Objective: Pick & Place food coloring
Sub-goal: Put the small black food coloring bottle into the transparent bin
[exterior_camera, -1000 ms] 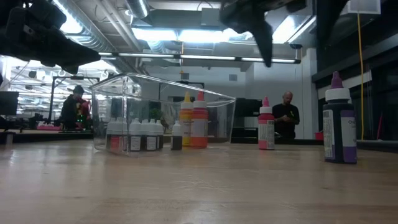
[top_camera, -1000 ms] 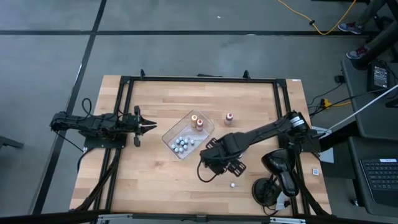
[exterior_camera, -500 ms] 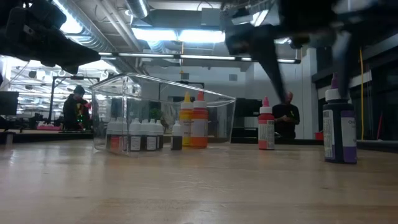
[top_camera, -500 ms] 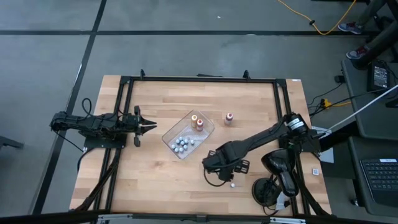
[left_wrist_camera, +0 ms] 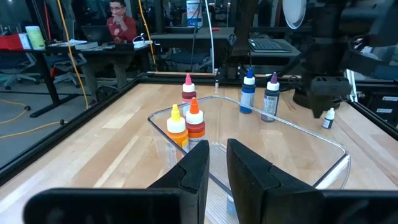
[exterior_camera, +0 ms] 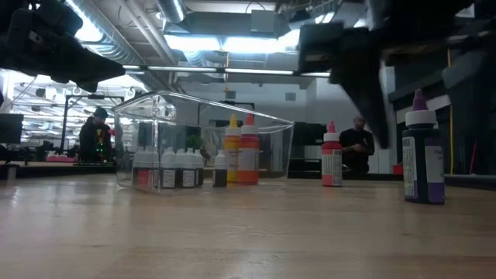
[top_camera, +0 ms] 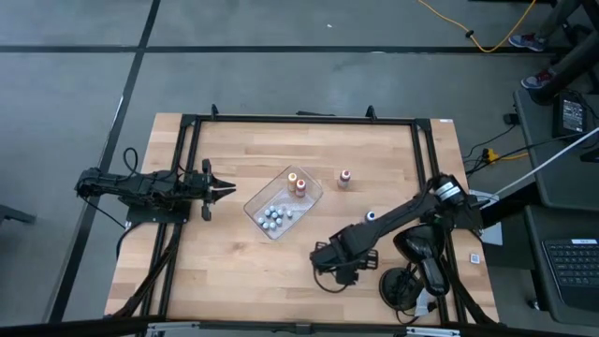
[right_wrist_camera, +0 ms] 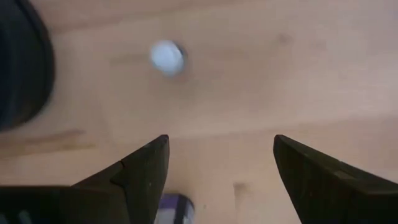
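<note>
Wooden surface point(top_camera: 234, 253), right gripper point(top_camera: 344, 271) low at five o'clock.
Its fingers point(right_wrist_camera: 140, 171) are spread over bare wood, a small white-capped bottle point(right_wrist_camera: 167, 57) just ahead; most food coloring point(top_camera: 277, 215) sits in the clear tray point(top_camera: 257, 201) at centre; left gripper point(top_camera: 227, 188), fingers pressed together, waits at nine o'clock.

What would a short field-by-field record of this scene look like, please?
left gripper: shut, empty, idle at the table's left side
right gripper: open, holding nothing, close above the table's front right
nearest loose bottle: small white-capped bottle, ahead of the right fingers, not between them
clear tray: mid-table, holds small bottles, a yellow bottle and an orange bottle
outside the tray: red-capped bottle, blue-capped bottle, purple bottle
</note>
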`<state>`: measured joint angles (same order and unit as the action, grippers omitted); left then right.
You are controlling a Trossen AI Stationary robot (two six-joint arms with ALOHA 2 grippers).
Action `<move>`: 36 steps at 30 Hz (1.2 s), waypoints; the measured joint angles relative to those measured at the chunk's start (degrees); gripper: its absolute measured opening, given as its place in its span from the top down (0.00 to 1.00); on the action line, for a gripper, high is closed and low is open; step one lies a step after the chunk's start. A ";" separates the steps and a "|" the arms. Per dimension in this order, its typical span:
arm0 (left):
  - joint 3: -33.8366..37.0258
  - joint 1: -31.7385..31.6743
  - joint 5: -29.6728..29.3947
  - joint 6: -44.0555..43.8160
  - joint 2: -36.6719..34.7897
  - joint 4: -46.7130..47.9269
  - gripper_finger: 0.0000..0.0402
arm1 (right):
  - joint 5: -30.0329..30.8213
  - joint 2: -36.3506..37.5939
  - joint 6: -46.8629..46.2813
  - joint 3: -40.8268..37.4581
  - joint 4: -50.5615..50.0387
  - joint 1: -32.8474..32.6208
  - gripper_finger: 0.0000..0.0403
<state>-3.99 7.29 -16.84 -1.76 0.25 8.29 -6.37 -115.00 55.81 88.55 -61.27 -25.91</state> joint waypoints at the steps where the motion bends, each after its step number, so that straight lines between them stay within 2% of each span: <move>1: 0.00 -0.02 0.00 0.00 -0.02 -0.02 0.87 | -0.54 0.00 0.02 0.00 0.21 -0.44 0.29; 6: 0.00 -0.02 0.00 0.00 0.00 -0.02 0.86 | -1.53 0.00 0.26 0.00 1.83 -1.65 0.29; 13: -0.01 -0.01 0.00 0.00 -0.01 -0.02 0.86 | -5.91 0.00 0.91 -0.19 2.61 -2.55 0.29; 36: 0.00 0.00 0.00 0.00 0.00 0.00 0.87 | -6.95 0.04 0.19 -3.65 9.22 -4.29 0.29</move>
<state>-3.99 7.29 -16.84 -1.76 0.25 8.29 -13.32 -114.96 56.00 84.91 -52.05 -30.20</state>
